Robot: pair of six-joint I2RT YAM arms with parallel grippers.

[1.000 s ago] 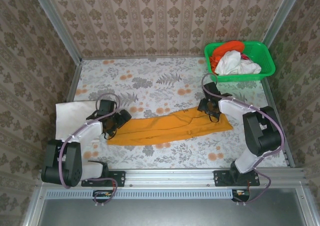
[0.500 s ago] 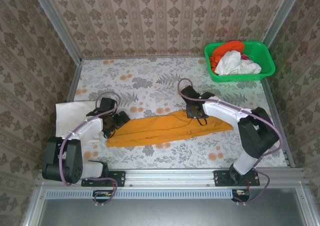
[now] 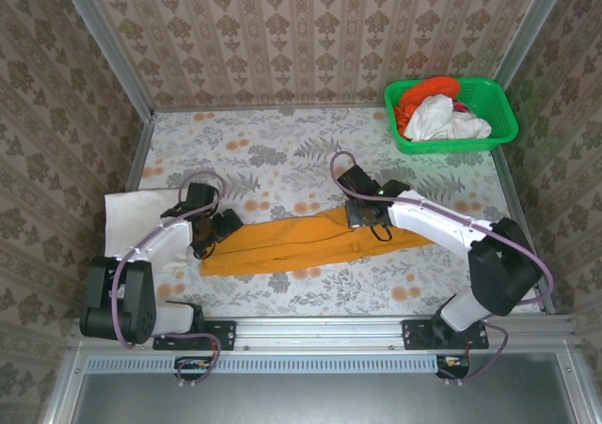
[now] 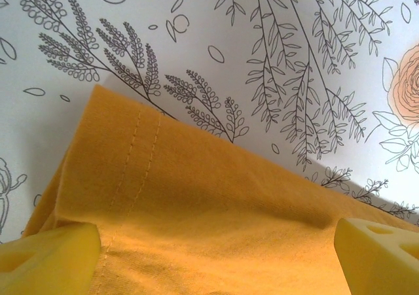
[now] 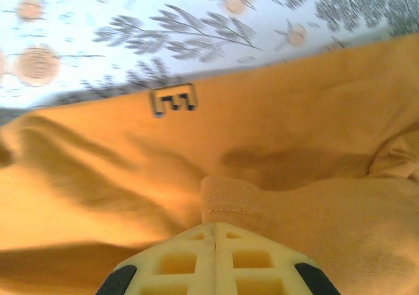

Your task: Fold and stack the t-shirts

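An amber-orange fabric t-shirt lies as 1 long folded strip across the near middle of the flower-printed table, from the left arm to the right arm. The left gripper is at the left end of this strip. In the left wrist view its 2 yellow foam fingers are spread wide, 1 on each side of the shirt's stitched edge, and they do not clamp it. The right gripper is at the far edge of the strip, near its middle. In the right wrist view its fingers are pressed together, and a stitched hem fold lies beyond their tips, and they do not pinch the shirt. A small dark square mark is printed on the fabric beyond them. A folded white t-shirt lies at the left edge of the table. In the far right corner a green plastic lattice basket holds 1 crumpled white shirt and 1 red-orange shirt.
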